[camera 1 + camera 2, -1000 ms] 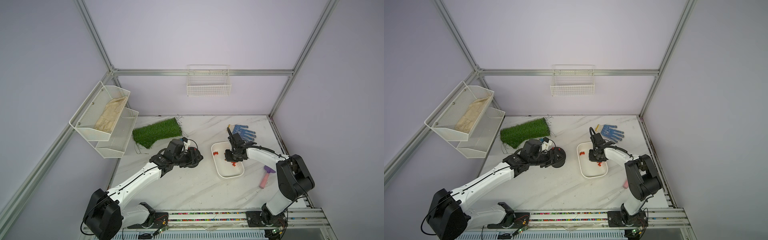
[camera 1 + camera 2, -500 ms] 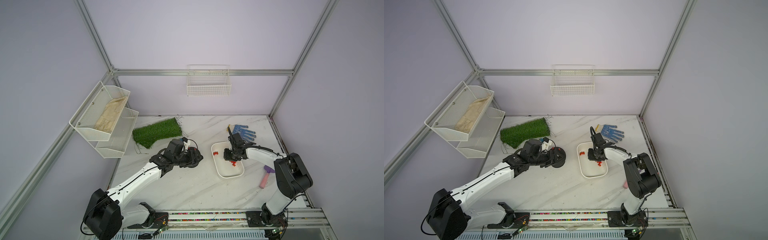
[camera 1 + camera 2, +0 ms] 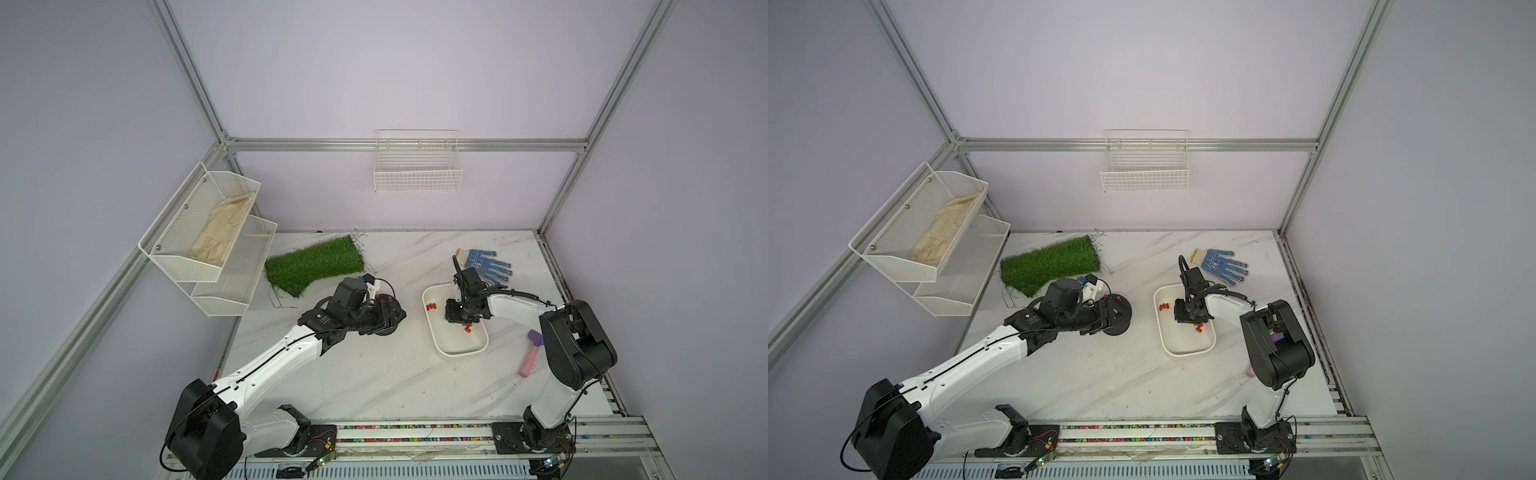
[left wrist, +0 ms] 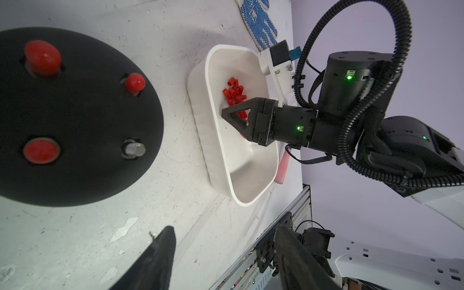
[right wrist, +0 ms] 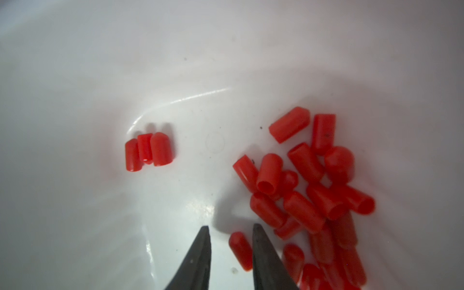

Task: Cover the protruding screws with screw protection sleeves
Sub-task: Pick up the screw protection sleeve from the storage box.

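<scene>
Three sleeves (image 4: 135, 82) fitted, one screw (image 4: 134, 148) bare — right gripper (image 5: 231, 226) straddles another sleeve (image 5: 241, 251).

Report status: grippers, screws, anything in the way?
Left gripper open, empty, by black base. Right gripper open in white tray, straddling one red sleeve, not clamped. Three capped screws, one bare screw. Nothing seen between tray and base.

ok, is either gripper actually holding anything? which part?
Nothing held: right gripper straddles one sleeve in the tray, jaws not closed on it; left gripper open, empty.
</scene>
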Controlling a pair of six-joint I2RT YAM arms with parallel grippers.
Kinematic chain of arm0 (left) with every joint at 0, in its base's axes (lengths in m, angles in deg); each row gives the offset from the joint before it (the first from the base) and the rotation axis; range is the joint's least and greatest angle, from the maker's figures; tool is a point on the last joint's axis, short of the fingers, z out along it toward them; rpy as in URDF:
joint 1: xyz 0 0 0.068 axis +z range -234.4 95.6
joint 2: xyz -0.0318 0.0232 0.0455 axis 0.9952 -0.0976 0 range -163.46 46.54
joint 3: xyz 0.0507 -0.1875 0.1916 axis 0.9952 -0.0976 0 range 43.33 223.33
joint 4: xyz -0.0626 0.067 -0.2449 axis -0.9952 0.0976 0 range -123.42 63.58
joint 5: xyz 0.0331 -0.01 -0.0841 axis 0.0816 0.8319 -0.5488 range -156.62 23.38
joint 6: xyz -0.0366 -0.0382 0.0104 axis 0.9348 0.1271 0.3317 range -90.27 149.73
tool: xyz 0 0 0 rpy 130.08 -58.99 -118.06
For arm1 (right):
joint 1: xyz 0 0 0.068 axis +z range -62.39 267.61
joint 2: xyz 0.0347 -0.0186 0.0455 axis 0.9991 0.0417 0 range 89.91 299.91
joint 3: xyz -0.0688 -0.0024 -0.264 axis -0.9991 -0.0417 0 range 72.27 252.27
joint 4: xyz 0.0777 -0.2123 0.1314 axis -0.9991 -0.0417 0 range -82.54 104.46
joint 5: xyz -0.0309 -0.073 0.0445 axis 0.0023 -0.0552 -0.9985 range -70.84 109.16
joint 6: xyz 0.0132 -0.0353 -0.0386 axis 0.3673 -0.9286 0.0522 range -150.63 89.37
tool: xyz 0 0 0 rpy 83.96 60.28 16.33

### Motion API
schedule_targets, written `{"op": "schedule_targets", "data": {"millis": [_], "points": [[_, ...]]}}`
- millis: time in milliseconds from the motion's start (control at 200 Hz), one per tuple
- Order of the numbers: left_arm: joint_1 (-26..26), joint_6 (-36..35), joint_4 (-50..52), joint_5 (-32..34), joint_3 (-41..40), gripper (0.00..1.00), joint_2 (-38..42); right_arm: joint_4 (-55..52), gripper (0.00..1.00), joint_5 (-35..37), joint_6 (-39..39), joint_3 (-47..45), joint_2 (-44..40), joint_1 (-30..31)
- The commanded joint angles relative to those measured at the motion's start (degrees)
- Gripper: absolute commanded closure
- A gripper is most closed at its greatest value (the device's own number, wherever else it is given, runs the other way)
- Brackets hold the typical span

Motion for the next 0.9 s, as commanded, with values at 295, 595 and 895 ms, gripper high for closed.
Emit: {"op": "schedule_targets", "data": {"millis": [295,595,895], "points": [[-0.12,-0.58,-2.71,0.37,-0.75,0.36,1.93,-3.62,0.8,1.93,-0.66,2.31,0.94,-0.33],[-0.12,-0.58,-2.66,0.27,-0.6,0.36,1.92,-3.7,0.79,1.69,-1.01,3.03,1.8,-0.34],[-0.15,-0.75,-2.59,0.22,-0.6,0.36,2.06,-3.92,0.81,1.82,-1.19,3.61,2.34,-0.28]]}}
